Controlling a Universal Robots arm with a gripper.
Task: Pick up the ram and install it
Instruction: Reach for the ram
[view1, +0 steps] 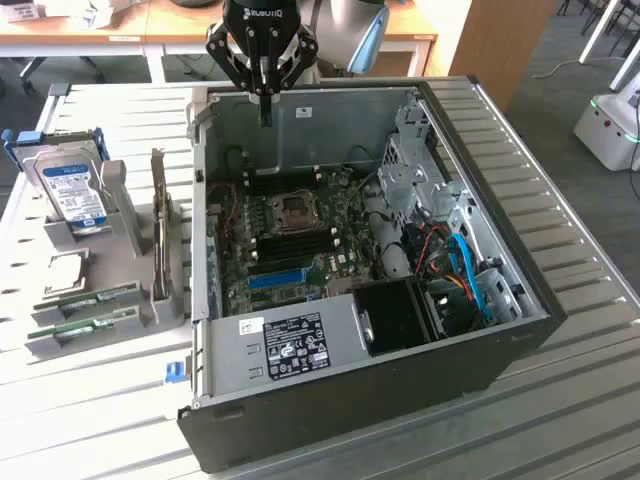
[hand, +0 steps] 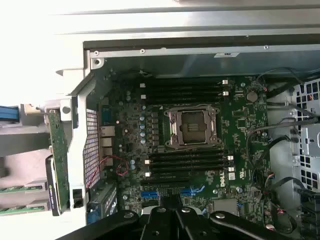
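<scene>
exterior view: ram (view1: 88, 299) half hidden in its holder (view1: 150, 312), claw (view1: 265, 112) shut.

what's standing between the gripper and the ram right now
The gripper hovers over the open case; the ram lies in the rack outside. The case's side wall and an upright card stand between them.

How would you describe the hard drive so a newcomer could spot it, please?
Start at the open computer case; on the exterior view's left of it stands a grey rack. The hard drive stands upright at the rack's far end, the only silver box with a blue-white label, unlike the green ram sticks nearby.
</scene>
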